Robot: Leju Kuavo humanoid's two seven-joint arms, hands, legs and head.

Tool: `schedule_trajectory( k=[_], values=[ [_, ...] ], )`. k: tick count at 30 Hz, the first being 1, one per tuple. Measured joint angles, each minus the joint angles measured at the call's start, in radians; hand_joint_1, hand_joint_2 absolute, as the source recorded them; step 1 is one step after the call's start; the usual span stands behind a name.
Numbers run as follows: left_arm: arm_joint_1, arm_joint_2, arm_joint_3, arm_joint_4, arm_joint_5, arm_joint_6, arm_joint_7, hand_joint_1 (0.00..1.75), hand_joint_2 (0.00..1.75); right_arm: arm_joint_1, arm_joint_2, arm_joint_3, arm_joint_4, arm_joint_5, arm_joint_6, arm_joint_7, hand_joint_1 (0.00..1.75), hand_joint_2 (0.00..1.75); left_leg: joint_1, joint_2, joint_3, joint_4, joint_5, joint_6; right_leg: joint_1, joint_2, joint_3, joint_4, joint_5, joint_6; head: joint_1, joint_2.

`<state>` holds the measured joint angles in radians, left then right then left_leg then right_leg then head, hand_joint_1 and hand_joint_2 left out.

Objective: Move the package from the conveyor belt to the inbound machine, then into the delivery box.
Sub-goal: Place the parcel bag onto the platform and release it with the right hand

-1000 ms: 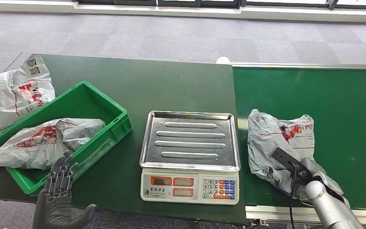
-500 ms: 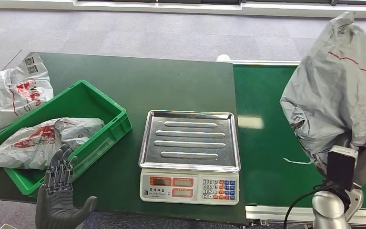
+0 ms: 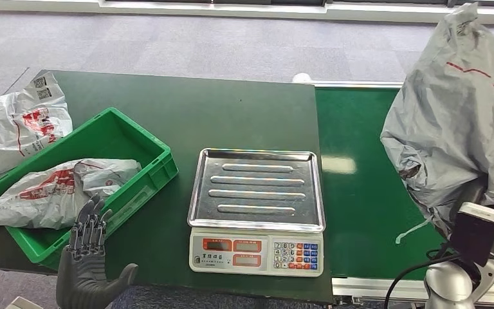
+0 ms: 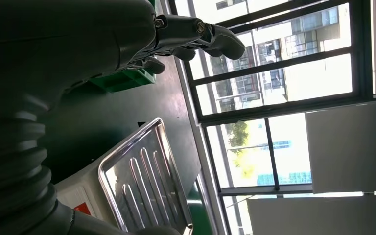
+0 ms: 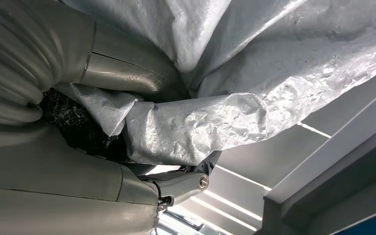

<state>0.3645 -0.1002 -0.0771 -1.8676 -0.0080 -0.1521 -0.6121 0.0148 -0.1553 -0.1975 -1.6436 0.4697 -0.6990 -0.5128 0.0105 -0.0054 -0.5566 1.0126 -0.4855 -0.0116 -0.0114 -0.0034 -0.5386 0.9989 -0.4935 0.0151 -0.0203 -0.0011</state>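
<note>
Right hand (image 5: 103,142): gripped a fold of the grey package (image 3: 457,122), thumb and fingers clamped on the plastic in the right wrist view.
Package: was held up at the right edge of the frame, above the green conveyor belt (image 3: 360,167), clear of its surface.
Left hand (image 3: 89,270): was at the lower left of the frame, fingers apart, holding nothing, just in front of the green bin (image 3: 141,187).
Scale (image 3: 257,193): stood at centre on the green table (image 3: 231,109), its steel tray bare.
Green bin: held another grey bag (image 3: 58,187).
Loose bag (image 3: 13,122): lay at the far left edge, beside the bin.
</note>
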Motion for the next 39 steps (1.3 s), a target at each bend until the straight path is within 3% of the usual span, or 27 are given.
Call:
schedule_trajectory(
  k=[4, 6, 8, 10, 12, 15, 19, 27, 28, 32, 39],
  values=[
    [-0.008, 0.010, -0.001, 0.004, 0.014, 0.016, -0.011, 0.00, 1.75, -0.020, -0.016, 0.040, -0.002, -0.008, 0.081, 0.026, 1.75, 1.75, 0.000, 0.001, -0.007, -0.001, 0.000, 0.000, 0.000, 0.001, 0.000, 0.001, 0.000, 0.000, 0.000, 0.000],
    [-0.025, 0.021, -0.001, 0.010, 0.021, 0.021, -0.021, 0.00, 1.75, -0.081, -0.039, 0.127, 0.008, 0.064, 0.231, 0.097, 1.75, 1.75, 0.000, 0.006, -0.010, -0.001, -0.001, -0.001, 0.000, 0.005, -0.003, 0.002, 0.001, -0.002, 0.000, 0.000],
    [-0.051, 0.032, -0.001, 0.021, 0.018, 0.019, -0.033, 0.00, 1.75, -0.187, -0.051, 0.265, 0.045, 0.186, 0.448, 0.204, 1.75, 1.75, -0.001, 0.013, -0.010, -0.001, 0.001, -0.003, 0.001, 0.011, -0.006, 0.003, 0.004, -0.004, 0.000, 0.000],
    [-0.070, 0.041, -0.001, 0.030, 0.000, 0.019, -0.043, 0.00, 1.75, -0.301, -0.034, 0.418, 0.111, 0.293, 0.633, 0.303, 1.75, 1.75, 0.000, 0.015, -0.007, -0.001, 0.004, -0.005, 0.003, 0.013, -0.008, 0.003, 0.007, -0.006, 0.000, 0.000],
    [-0.072, 0.047, -0.002, 0.033, -0.022, 0.028, -0.050, 0.00, 1.75, -0.386, 0.005, 0.559, 0.192, 0.360, 0.716, 0.367, 1.75, 1.75, 0.001, 0.012, -0.004, -0.001, 0.008, -0.007, 0.004, 0.011, -0.010, 0.004, 0.008, -0.007, 0.000, 0.000],
    [-0.063, 0.050, 0.007, 0.021, -0.032, 0.038, -0.037, 0.00, 1.75, -0.452, 0.074, 0.710, 0.306, 0.392, 0.739, 0.393, 1.75, 1.75, 0.003, 0.002, -0.007, -0.002, 0.011, -0.009, 0.006, 0.002, -0.011, 0.005, 0.008, -0.009, 0.000, 0.000],
    [-0.055, 0.042, 0.055, 0.003, -0.022, 0.032, -0.015, 0.00, 1.75, -0.493, 0.148, 0.840, 0.435, 0.390, 0.743, 0.379, 1.75, 1.75, 0.003, 0.001, -0.009, -0.003, 0.011, -0.010, 0.006, 0.001, -0.013, 0.006, 0.007, -0.011, 0.000, 0.000],
    [-0.030, 0.014, 0.114, -0.020, -0.023, 0.004, -0.010, 0.00, 1.75, -0.574, 0.227, 0.939, 0.575, 0.359, 0.783, 0.367, 1.75, 1.75, 0.003, 0.001, -0.009, -0.003, 0.010, -0.010, 0.006, 0.002, -0.013, 0.005, 0.007, -0.011, 0.000, 0.000],
    [-0.027, 0.011, 0.117, -0.020, -0.024, -0.003, -0.010, 0.00, 1.75, -0.584, 0.233, 0.945, 0.585, 0.356, 0.788, 0.368, 1.68, 1.75, 0.003, 0.001, -0.009, -0.003, 0.011, -0.010, 0.006, 0.002, -0.013, 0.005, 0.007, -0.011, 0.000, 0.000],
    [-0.023, 0.004, 0.126, -0.020, -0.027, -0.036, -0.010, 0.00, 1.75, -0.619, 0.247, 0.965, 0.630, 0.347, 0.807, 0.381, 0.03, 1.75, 0.003, 0.001, -0.009, -0.003, 0.011, -0.010, 0.006, 0.001, -0.013, 0.005, 0.007, -0.011, 0.000, 0.000],
    [-0.019, -0.014, 0.140, -0.021, -0.034, -0.046, -0.005, 0.00, 1.75, -0.658, 0.258, 0.993, 0.692, 0.337, 0.808, 0.378, 0.00, 1.75, 0.003, 0.001, -0.009, -0.003, 0.011, -0.010, 0.006, 0.001, -0.013, 0.005, 0.007, -0.011, 0.000, 0.000]
  ],
)
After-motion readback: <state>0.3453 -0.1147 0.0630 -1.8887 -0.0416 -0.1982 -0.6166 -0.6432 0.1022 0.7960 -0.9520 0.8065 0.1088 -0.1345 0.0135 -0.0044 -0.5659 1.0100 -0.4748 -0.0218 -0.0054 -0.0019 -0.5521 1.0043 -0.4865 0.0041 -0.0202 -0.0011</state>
